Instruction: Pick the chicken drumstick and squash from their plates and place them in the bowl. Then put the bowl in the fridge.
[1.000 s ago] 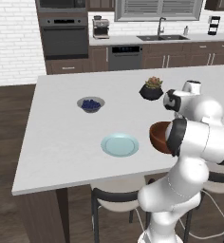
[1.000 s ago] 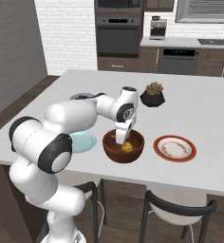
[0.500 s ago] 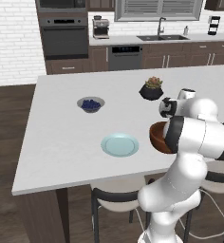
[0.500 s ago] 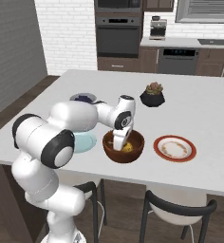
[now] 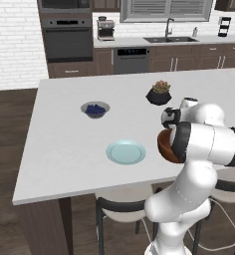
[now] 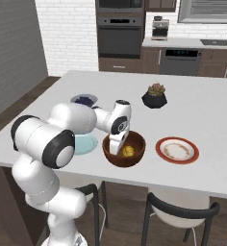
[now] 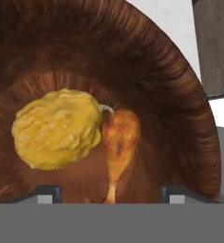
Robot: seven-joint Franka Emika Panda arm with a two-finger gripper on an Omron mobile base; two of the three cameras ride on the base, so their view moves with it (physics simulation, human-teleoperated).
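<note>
The reddish-brown wooden bowl (image 6: 134,161) stands near the counter's front edge, between the two plates. In the hand view its inside (image 7: 147,71) holds the bumpy yellow squash (image 7: 54,128) and, touching its side, the golden chicken drumstick (image 7: 119,140) with its bone toward the fingers. My gripper (image 7: 111,193) hangs just above them, open, with its two fingertips (image 7: 45,192) wide apart and nothing between them. From the right base view the gripper (image 6: 116,146) reaches down into the bowl beside the squash (image 6: 129,151). The light blue plate (image 5: 125,151) and the white red-rimmed plate (image 6: 177,150) are bare. The fridge is out of view.
A small grey bowl of blueberries (image 5: 95,109) and a black plant pot (image 5: 159,94) stand farther back on the white island counter (image 5: 64,129). Stools stand under its front edge. An oven, a dishwasher and a sink line the back wall.
The hand has sunk slightly deeper into the bowl. The jaws now stand apart, and the drumstick lies loose beside the squash.
</note>
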